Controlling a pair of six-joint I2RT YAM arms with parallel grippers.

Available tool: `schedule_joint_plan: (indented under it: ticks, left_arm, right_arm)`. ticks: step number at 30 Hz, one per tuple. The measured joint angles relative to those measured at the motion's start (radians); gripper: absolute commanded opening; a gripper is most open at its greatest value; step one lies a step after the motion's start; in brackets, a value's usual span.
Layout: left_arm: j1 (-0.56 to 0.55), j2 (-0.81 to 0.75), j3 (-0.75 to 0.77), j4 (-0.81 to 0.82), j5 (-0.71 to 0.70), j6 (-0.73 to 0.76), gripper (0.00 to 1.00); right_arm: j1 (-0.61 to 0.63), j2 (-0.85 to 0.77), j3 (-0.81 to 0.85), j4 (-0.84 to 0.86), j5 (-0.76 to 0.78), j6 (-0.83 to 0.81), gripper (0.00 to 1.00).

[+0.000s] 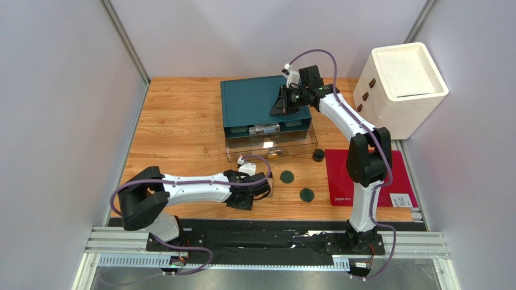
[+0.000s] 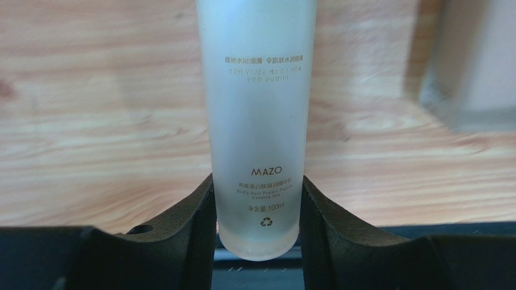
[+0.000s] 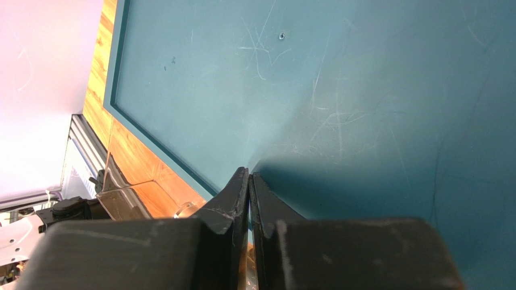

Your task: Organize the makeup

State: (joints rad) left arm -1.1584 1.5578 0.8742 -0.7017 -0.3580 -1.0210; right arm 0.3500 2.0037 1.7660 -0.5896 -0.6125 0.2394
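Observation:
My left gripper (image 1: 249, 192) (image 2: 257, 181) is shut on the tall frosted cream bottle (image 2: 257, 90), its pads pressing both sides near the bottle's base; its cap is out of view. In the top view the bottle is mostly hidden by the gripper. Two dark green discs (image 1: 286, 177) (image 1: 307, 195) lie on the wood. A small black jar (image 1: 317, 156) stands by the red mat. A slim tube (image 1: 264, 128) lies in the teal box's upper drawer. My right gripper (image 1: 280, 104) (image 3: 249, 175) is shut and empty over the top of the teal box (image 1: 257, 99) (image 3: 339, 90).
The teal box's lower clear drawer (image 1: 297, 148) is pulled open toward me, with a small item inside. A red flat mat (image 1: 363, 175) lies at the right. A white cube box (image 1: 403, 81) stands at the back right. Grey walls close in both sides.

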Motion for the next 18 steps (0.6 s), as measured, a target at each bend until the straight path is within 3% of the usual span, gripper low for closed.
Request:
schedule_joint_plan:
  ticks: [6, 18]
  left_arm:
    - [-0.023, -0.154, -0.003, -0.142, -0.019, 0.021, 0.00]
    - [-0.066, -0.306, 0.208, -0.298, -0.127, 0.364, 0.00]
  right_arm:
    - [0.000, 0.001, 0.000, 0.000, -0.001, 0.000, 0.09]
    - [-0.002, 0.006, 0.007, -0.006, -0.008, 0.000, 0.08]
